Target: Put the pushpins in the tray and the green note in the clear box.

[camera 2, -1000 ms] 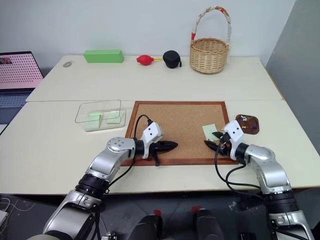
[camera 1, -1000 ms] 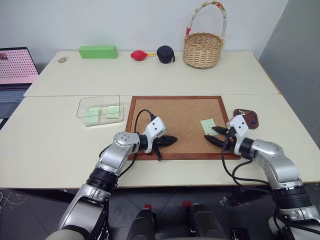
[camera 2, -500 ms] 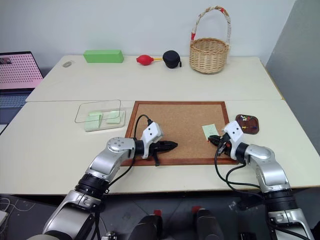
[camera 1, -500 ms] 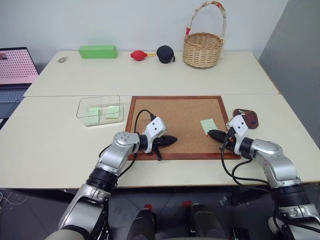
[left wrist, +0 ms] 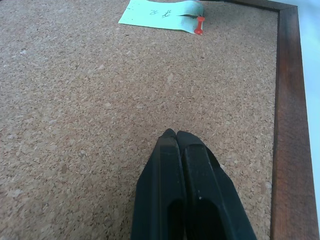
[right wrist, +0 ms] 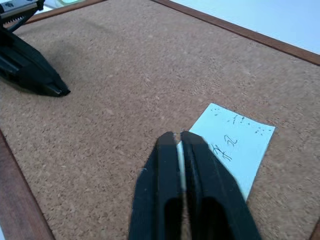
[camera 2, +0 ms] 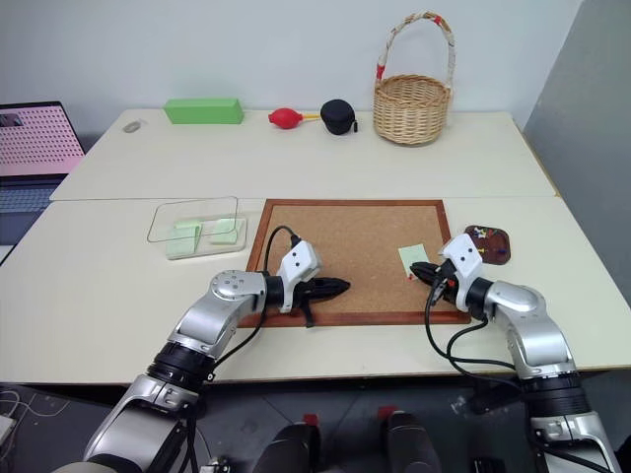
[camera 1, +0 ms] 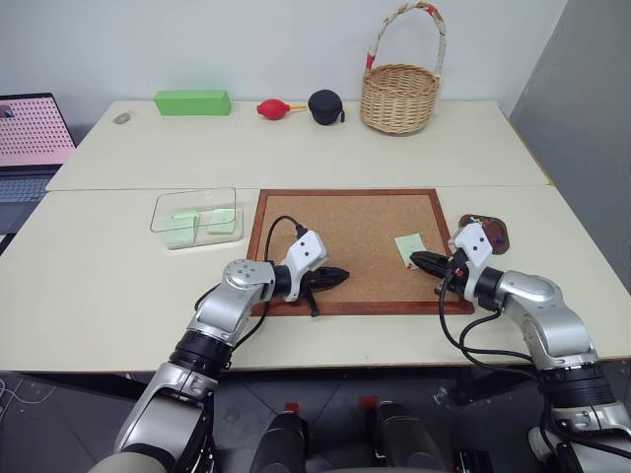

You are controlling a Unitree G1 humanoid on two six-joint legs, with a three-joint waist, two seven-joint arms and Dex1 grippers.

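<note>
Cork board [camera 1: 348, 246] with a brown frame lies mid-table, and both arms rest over its near edge. The green note [camera 1: 409, 245] is flat on the cork near the board's right side, handwriting visible on it. A red pushpin [left wrist: 199, 25] sits at the note's edge, seen from the left wrist camera; can't tell if it's stuck through the paper.

Right gripper [right wrist: 178, 138]: fingers nearly together, a thin gap between them, tips at the note's near corner. From the right wrist camera the tips overlap the paper; can't tell whether the paper is pinched.

Left gripper [left wrist: 173, 135]: fingers pressed fully together, nothing between them, low over bare cork at the board's near-left part, pointing right toward the note and well apart from it.

The tray [camera 2: 490, 243] is on the table just right of the board, partly behind the right wrist, with small coloured pushpins [camera 2: 480, 235] inside.

The clear box [camera 1: 196, 217] sits left of the board with pale green slips [camera 1: 222, 221] in it.

Far side: wicker basket [camera 1: 399, 91], green block [camera 1: 192, 101], red blower [camera 1: 270, 108], black round case [camera 1: 326, 105]. Laptop [camera 1: 31, 138] at far left.
</note>
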